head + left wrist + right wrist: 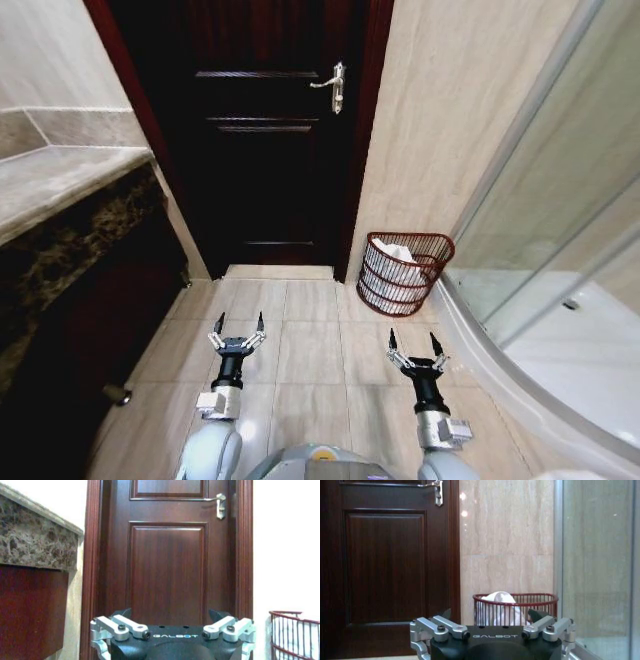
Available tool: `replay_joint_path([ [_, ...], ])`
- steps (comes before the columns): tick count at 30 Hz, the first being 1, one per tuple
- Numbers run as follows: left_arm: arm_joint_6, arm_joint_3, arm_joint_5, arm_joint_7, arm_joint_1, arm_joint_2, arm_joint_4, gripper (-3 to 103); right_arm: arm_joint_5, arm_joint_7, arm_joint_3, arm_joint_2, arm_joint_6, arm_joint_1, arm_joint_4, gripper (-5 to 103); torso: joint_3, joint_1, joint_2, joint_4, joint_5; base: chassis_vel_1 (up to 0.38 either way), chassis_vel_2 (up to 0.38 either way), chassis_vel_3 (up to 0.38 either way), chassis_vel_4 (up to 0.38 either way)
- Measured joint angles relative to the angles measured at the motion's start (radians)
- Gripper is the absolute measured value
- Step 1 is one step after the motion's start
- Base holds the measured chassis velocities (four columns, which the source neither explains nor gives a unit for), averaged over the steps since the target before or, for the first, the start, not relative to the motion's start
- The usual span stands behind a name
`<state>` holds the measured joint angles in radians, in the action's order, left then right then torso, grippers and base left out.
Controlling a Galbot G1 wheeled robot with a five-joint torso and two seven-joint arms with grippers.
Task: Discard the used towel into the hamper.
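Observation:
The hamper (385,287), a round reddish-brown basket of open slats, stands on the floor in the corner between the wall and the shower base. A white towel (398,253) lies inside it, its top showing above the rim. In the right wrist view the hamper (542,609) stands straight ahead with the towel (498,597) in it. Low over the tiles, my left gripper (240,320) and right gripper (413,337) are both open and hold nothing. The right one is the nearer to the hamper. The left wrist view catches the hamper's edge (295,637) beyond the left gripper (171,612).
A dark wooden door (270,150) with a metal handle (335,88) is shut straight ahead. A stone-topped vanity (60,190) lines the left side. The glass shower enclosure (560,250) and its curved base bound the right. Beige floor tiles (310,350) lie between.

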<state>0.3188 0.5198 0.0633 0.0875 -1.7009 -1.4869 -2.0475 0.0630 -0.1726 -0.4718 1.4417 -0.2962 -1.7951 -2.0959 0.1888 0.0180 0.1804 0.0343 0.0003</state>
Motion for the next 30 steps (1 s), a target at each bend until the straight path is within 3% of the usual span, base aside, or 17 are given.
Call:
replay_joint_path([
  [16, 0.006, -0.003, 0.005, 0.0, 0.002, -0.004, 0.0, 100, -0.01, 0.013, 0.017, -0.006, -0.003, -0.016, -0.008, 100, 0.0, 0.001, 0.0, 0.0001, -0.0004, -0.019, 0.009, 0.012, 0.007],
  [30, 0.005, -0.003, -0.011, 0.001, 0.005, -0.005, 0.001, 100, -0.014, -0.006, 0.017, -0.003, -0.023, -0.012, 0.003, 100, 0.0, 0.0, 0.0, 0.0, 0.0002, -0.143, -0.144, 0.136, 0.143],
])
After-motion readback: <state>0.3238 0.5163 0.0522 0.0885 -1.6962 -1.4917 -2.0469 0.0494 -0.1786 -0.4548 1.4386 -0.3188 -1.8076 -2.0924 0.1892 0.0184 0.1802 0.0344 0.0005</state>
